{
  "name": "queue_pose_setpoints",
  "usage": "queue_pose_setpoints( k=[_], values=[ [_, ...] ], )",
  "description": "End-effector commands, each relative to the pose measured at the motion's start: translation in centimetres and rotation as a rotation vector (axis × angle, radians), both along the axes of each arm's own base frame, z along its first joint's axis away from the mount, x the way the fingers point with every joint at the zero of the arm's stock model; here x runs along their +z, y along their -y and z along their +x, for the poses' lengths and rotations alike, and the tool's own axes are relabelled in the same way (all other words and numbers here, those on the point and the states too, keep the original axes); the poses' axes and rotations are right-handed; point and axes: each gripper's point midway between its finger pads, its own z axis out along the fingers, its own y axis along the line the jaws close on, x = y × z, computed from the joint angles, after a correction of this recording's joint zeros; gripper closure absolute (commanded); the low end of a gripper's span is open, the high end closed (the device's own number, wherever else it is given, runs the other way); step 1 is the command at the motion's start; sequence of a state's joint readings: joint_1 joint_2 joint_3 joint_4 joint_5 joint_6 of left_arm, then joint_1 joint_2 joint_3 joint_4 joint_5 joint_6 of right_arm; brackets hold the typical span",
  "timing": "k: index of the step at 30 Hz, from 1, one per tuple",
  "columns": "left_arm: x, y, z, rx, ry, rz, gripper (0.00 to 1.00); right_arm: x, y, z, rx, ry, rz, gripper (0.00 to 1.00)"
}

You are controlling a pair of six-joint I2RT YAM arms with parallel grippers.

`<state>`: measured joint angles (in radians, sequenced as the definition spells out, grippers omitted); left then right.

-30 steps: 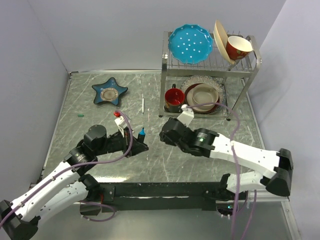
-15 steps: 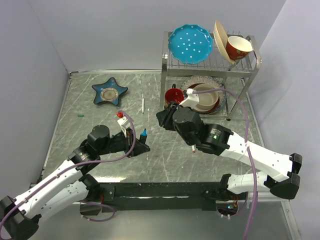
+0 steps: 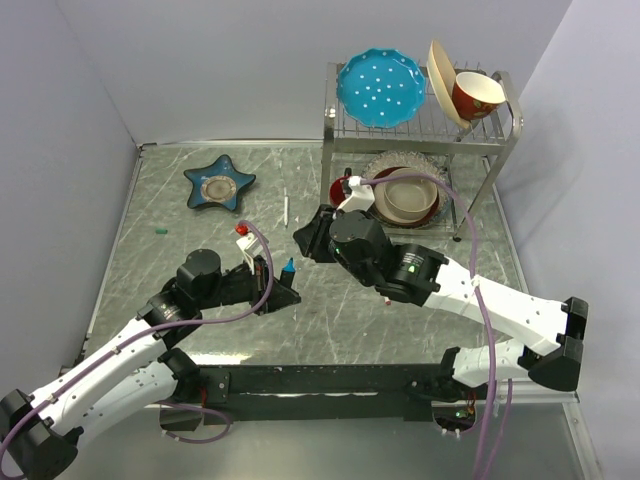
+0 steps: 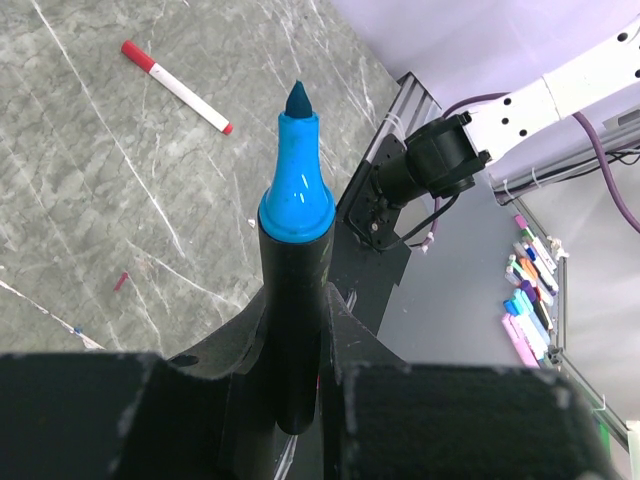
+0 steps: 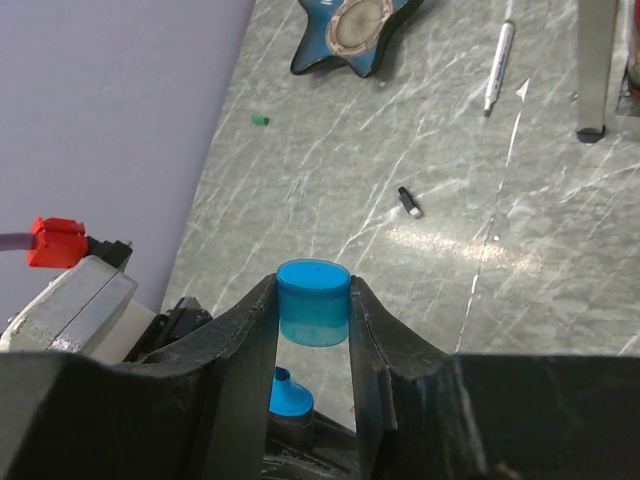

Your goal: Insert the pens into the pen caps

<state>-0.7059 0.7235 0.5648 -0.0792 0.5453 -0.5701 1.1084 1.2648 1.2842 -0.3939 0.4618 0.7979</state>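
Right arm has risen over the last second; left arm barely shifted. Capping not yet made.
Right gripper (image 3: 305, 237) is clamped on the blue cap (image 5: 313, 302), open end facing away from the wrist camera. It sits near 1 o'clock of the black marker (image 4: 296, 200), which the left gripper (image 3: 281, 293) pinches by the barrel, blue nib up. From the right wrist the nib shows just under the cap, at 6 o'clock, not touching. Judged: first pairing mid-approach, nothing capped so far. Left to do: seat this cap, then the white pen (image 3: 285, 209) at 12 o'clock of the marker and the red-tipped pen (image 4: 178, 86). Black cap (image 5: 408, 201) and teal cap (image 3: 159, 231) lie loose, teal far out at 9 o'clock.
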Motion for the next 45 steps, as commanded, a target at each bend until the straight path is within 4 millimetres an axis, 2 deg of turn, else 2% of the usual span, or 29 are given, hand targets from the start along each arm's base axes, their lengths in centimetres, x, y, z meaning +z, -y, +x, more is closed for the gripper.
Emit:
queue_pose_setpoints(
  k=[1,10,15,23,29,32,33,35,36,39,45],
  values=[
    [1.8,0.2,0.1,-0.010,0.050,-0.043,0.99,2.5,-1.0,-0.4,0.023,0.026,0.083,1.00],
    [1.6,0.4,0.3,-0.008,0.042,-0.035,0.99,0.5,-1.7,-1.4,0.039,-0.012,0.057,1.00],
    [1.9,0.1,0.4,0.013,0.050,-0.036,0.99,-1.4,-1.6,-2.4,0.030,-0.041,0.001,1.00],
    [2.4,0.1,0.5,0.023,0.058,-0.053,0.99,-4.6,-2.5,-4.4,0.030,-0.100,-0.082,1.00],
    [2.7,-0.2,1.6,0.087,0.065,-0.057,0.99,-5.6,-2.7,-6.3,-0.008,-0.146,-0.090,0.99],
    [3.3,0.0,1.9,0.094,0.077,-0.073,0.99,-6.0,-2.8,-6.9,-0.042,-0.202,-0.040,0.86],
    [3.1,0.1,1.8,0.085,0.072,-0.068,0.99,-6.5,-3.1,-7.5,-0.022,-0.238,-0.018,0.77],
    [3.9,0.5,1.7,0.061,0.096,-0.096,0.99,-5.2,-3.7,-7.9,0.007,-0.240,0.069,0.61],
    [4.1,0.6,1.6,0.046,0.096,-0.096,0.99,-5.6,-3.6,-8.1,0.020,-0.243,0.077,0.58],
    [4.3,0.6,1.0,0.016,0.106,-0.098,0.99,-3.2,-2.8,-8.3,0.045,-0.211,0.156,0.52],
    [5.6,0.2,-0.6,-0.041,0.164,-0.141,0.99,-0.6,-1.1,-8.5,0.098,-0.112,0.189,0.37]
  ],
)
